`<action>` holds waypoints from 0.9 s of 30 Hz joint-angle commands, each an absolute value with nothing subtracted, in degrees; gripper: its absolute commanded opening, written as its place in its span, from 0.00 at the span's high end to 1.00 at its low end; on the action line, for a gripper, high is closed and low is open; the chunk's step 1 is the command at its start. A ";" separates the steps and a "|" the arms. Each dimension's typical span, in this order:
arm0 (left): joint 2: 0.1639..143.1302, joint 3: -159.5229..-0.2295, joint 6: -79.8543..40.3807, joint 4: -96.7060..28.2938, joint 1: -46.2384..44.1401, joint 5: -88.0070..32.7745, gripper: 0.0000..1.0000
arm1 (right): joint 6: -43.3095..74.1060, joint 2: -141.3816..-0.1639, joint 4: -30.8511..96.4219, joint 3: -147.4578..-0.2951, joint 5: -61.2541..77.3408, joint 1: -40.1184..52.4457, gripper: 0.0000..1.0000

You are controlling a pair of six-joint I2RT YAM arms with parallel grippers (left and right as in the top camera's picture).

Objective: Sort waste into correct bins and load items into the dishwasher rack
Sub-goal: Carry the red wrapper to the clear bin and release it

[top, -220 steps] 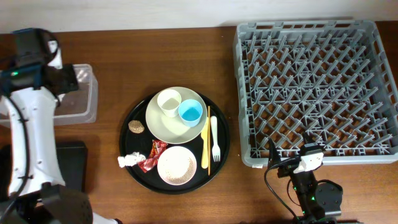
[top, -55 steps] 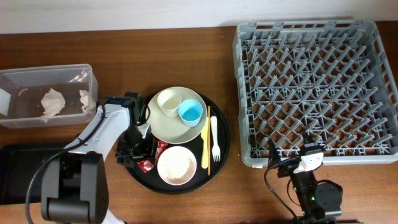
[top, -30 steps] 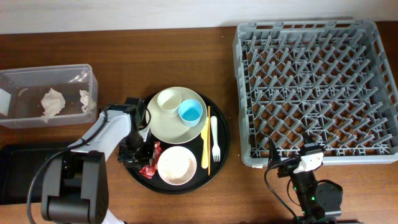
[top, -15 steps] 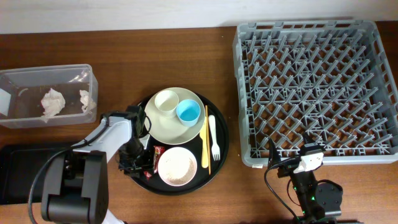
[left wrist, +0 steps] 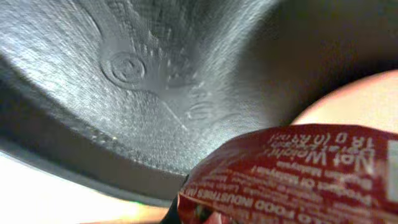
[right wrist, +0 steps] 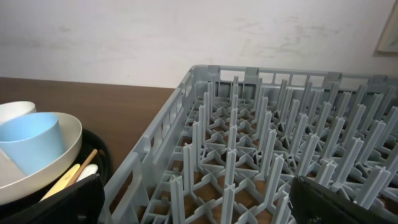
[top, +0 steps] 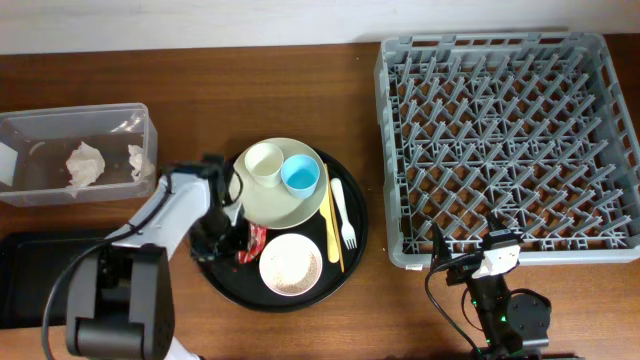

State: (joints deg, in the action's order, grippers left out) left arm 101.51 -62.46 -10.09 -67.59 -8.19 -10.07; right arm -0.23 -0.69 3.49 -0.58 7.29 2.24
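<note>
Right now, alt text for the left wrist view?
Close-up: a red crinkled snack wrapper with white print fills the lower right, in front of the textured inside of a round black plastic tray. A blurred pale pinkish surface shows at right.

red wrapper (left wrist: 292, 177) cut off below, round black tray (top: 25, 285) partly hidden

Crinkled red wrapper (top: 254, 240), seemingly beside bowl (top: 290, 265)
</note>
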 commanded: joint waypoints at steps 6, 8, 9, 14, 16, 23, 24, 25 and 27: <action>99.48 -80.82 -9.74 -76.38 -0.69 -5.96 1.00 | -0.21 -0.36 3.90 -0.32 6.81 2.20 0.02; 99.50 -84.99 -9.78 -73.89 3.49 -6.07 1.00 | -0.21 -0.36 3.90 -0.32 6.81 2.20 0.02; 99.48 -89.23 -9.78 -73.01 7.38 -6.13 1.00 | -0.21 -0.36 3.90 -0.32 6.81 2.20 0.02; 99.50 -92.86 -18.04 -61.84 19.46 -6.15 1.00 | -0.21 -0.36 3.90 -0.32 6.81 2.20 0.02; 99.53 -92.86 -18.20 -56.82 22.92 -5.80 0.99 | -0.21 -0.36 3.88 -0.32 6.81 2.20 0.02; 105.56 -92.84 -18.20 -48.66 24.23 2.44 1.00 | -0.21 -0.36 3.90 -0.32 6.81 2.20 0.02; 107.66 -92.84 -18.17 -47.48 24.23 2.48 1.00 | -0.21 -0.36 3.90 -0.32 6.81 2.20 0.02; 109.67 -92.84 -18.00 -46.54 24.23 2.90 1.00 | -0.21 -0.36 3.90 -0.32 6.83 2.20 0.02; 112.60 -92.84 -15.07 -44.58 24.32 3.05 0.99 | -0.21 -0.36 3.90 -0.32 6.81 2.20 0.02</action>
